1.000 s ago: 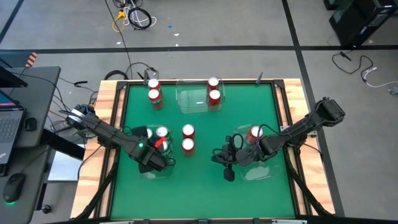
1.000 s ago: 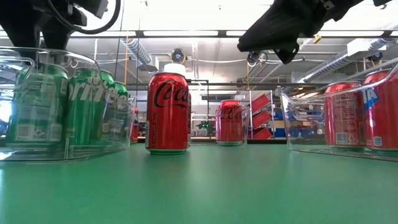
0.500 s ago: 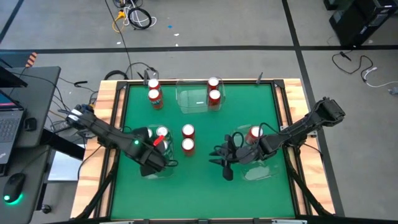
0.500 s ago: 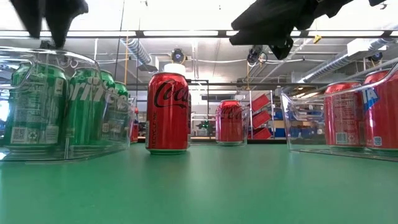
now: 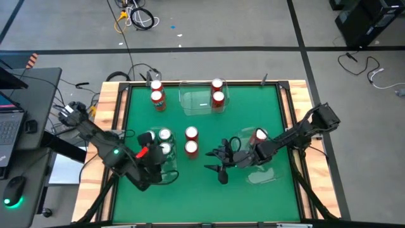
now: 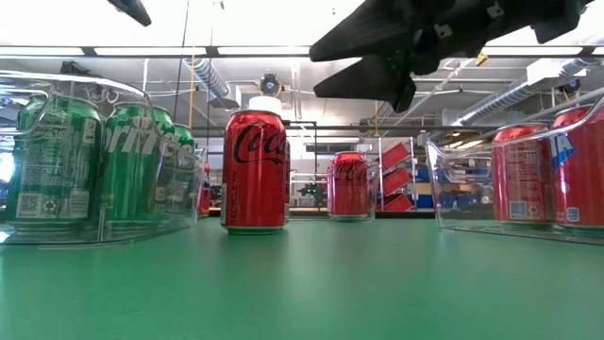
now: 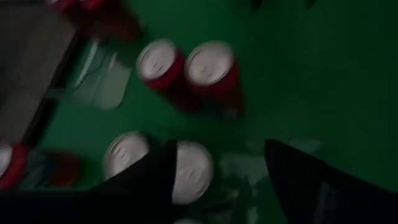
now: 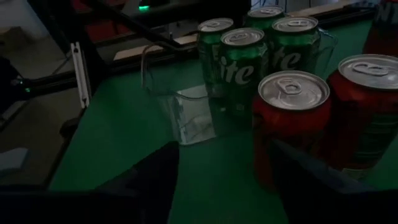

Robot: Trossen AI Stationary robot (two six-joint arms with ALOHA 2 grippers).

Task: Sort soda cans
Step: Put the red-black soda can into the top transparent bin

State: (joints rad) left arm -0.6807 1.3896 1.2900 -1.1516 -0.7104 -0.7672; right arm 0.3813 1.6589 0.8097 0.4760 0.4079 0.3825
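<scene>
glossy metal cans point(image 6: 254, 170), clear plastic tray point(image 6: 104, 227)

Bare green mat point(image 5: 202, 120) mid-table, two red cans point(image 5: 191, 140) blocking centre-left

red cans point(image 5: 191, 140) upright, green cans point(image 8: 261, 46) upright

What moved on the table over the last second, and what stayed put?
The left tool lifted off the green soda cans and shifted slightly toward the middle of the table, holding nothing. The right tool shifted toward the two red cans mid-table, fingers spreading. All cans and the clear plastic trays stayed put.
</scene>
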